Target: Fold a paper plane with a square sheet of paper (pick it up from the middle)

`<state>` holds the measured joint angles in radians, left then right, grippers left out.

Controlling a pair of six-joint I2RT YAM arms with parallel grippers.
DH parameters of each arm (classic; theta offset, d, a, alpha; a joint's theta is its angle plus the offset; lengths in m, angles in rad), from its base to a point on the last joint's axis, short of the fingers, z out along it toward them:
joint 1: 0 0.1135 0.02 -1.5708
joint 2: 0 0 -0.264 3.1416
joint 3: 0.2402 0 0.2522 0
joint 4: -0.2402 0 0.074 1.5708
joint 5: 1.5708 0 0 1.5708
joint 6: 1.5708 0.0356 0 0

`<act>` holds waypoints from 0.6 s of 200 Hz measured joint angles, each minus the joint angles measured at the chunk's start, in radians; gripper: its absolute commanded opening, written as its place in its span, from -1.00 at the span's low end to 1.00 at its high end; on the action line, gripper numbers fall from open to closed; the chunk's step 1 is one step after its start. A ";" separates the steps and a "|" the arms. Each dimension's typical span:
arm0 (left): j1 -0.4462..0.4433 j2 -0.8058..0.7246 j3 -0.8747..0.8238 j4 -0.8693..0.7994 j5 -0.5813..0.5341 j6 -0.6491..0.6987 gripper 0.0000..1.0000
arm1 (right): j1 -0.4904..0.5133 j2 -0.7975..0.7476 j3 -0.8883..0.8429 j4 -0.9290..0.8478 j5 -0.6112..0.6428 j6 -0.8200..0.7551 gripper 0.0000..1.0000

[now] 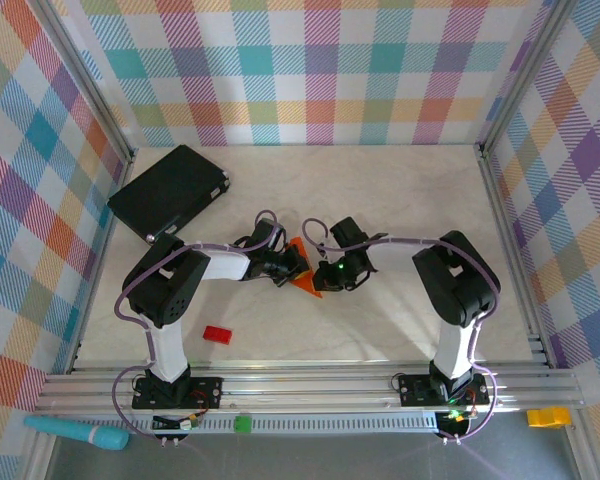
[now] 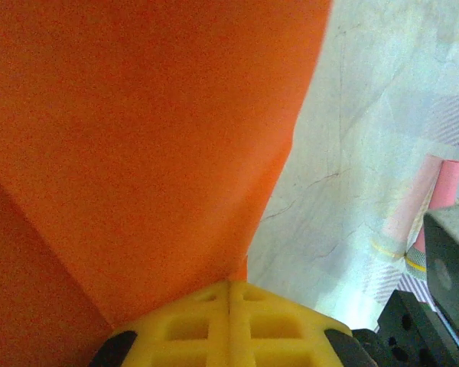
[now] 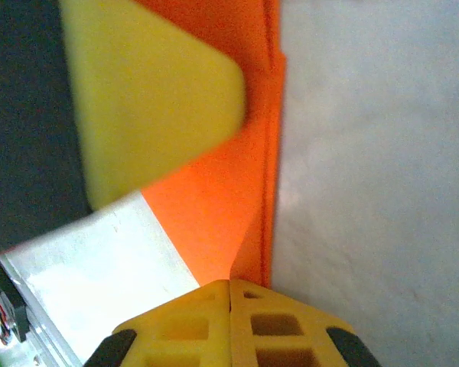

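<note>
Pressing on a thin, creased, bright orange sheet of paper [image 1: 307, 282], the left gripper [image 2: 229, 306] and right gripper [image 3: 229, 306] hold it down with shut, gridded yellow pads [image 3: 275, 325], right of the matte black flat case [image 1: 170, 192].

Bright checked walls [image 1: 320, 70] — pink, blue, green and orange squares — stand on three sides. The counter [image 1: 410, 200] is pale like marble and well lit. Silver metal rails [image 1: 320, 385] run along its near edge.
</note>
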<state>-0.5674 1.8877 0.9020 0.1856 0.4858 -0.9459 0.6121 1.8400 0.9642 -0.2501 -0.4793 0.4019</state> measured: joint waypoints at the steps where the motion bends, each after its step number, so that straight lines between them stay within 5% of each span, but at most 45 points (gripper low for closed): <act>1: 0.000 0.000 0.000 0.000 0.000 0.000 -0.93 | 0.000 -0.003 -0.005 0.002 0.000 0.001 -0.89; 58: 0.000 -0.007 -0.010 0.002 0.000 0.001 -0.93 | -0.002 -0.153 -0.185 0.035 0.013 0.097 -0.85; 120: 0.000 -0.008 -0.010 0.002 0.001 0.001 -0.93 | -0.002 -0.153 -0.081 -0.010 0.033 0.171 -0.93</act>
<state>-0.5674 1.8801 0.8925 0.1875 0.4870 -0.9451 0.6106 1.6867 0.8833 -0.2600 -0.4461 0.5728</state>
